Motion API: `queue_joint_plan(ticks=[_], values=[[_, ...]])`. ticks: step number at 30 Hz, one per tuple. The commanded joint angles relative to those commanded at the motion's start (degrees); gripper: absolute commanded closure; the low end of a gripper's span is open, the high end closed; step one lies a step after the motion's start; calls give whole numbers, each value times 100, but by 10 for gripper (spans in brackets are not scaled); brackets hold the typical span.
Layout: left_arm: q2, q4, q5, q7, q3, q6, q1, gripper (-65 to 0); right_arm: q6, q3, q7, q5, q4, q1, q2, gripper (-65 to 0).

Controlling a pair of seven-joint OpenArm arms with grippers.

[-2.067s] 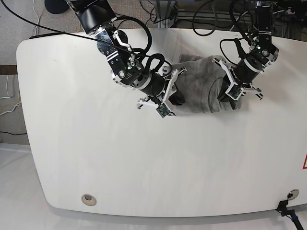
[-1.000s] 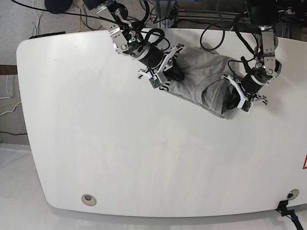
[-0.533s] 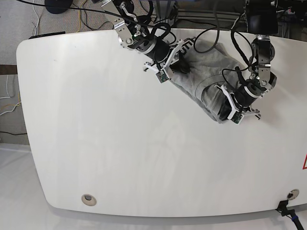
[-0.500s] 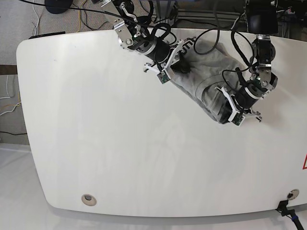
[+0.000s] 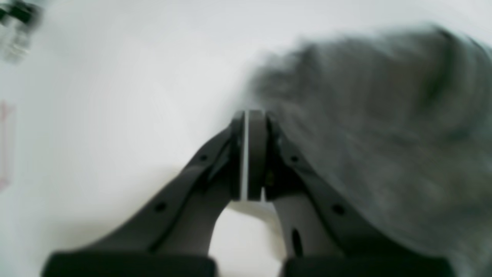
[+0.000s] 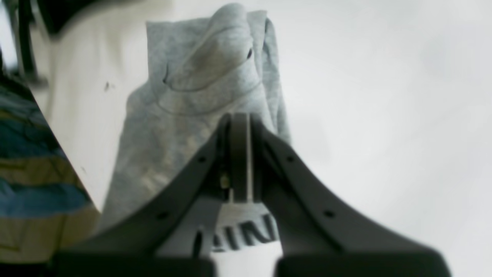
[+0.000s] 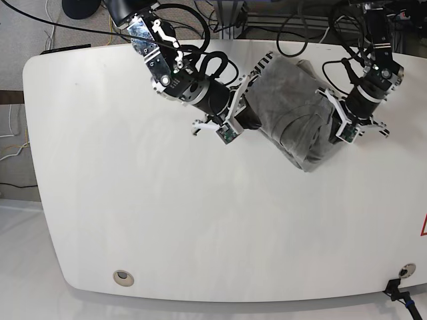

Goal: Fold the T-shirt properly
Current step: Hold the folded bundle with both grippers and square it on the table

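The left wrist view is badly smeared: the T-shirt (image 5: 376,127) there is only a dark grey blur with no seams or print readable, and the far left edge of that view shows unreadable shapes. The left gripper (image 5: 248,154) has its dark plastic fingers pressed together, with only a thin pale line between the pads; whether cloth is caught there cannot be told.

The right wrist view is sharper. The right gripper (image 6: 238,157) is likewise clenched tight at the tips, over soft heather-grey cotton whose ribbed collar and bunched folds rise beyond it. Black block letters show below the fingers, cut off by them, so the word cannot be read. Whether fabric is actually pinched cannot be told.

In the base view the shirt lies crumpled in a rumpled wedge near the far right corner of the smooth white table (image 7: 167,220), between the two grippers, both of which cover its edges.
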Motion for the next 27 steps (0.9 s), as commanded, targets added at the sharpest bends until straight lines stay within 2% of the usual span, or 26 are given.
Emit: queue_joint_plan(ticks=[3,4,7,12,14,16,21,23,27], values=[[246,-26,0,0,-62,0,141,0,9,0,0,0,-105,149,9,-14],[290,-26,0,0,-70,0,158,0,62,0,0,0,-167,193,9,-14],[334,-26,0,0,-70,0,202,0,369,0,0,9,-308,202,-9,-14],[387,-149,9,0,-62,0,185,0,492,0,53,9,-563,105,-26,-11],[378,-510,9,0,-53,0,44,0,571,0,369,9,-888,88,-26,-10],[369,-914,9,-9,-62,0,-202,0,571,0,633,9,-1257,88,-18,-10],[202,-1925,9,-149,-26,0,-774,0,571,0,923,0,-1714,88,0,-10],[202,-2303,44,-325,-26,0,-985,0,563,18,932,0,-1705,0,0,-9],[70,-2769,53,-352,158,0,-1424,0,510,35,923,0,-1688,-202,0,-9]])
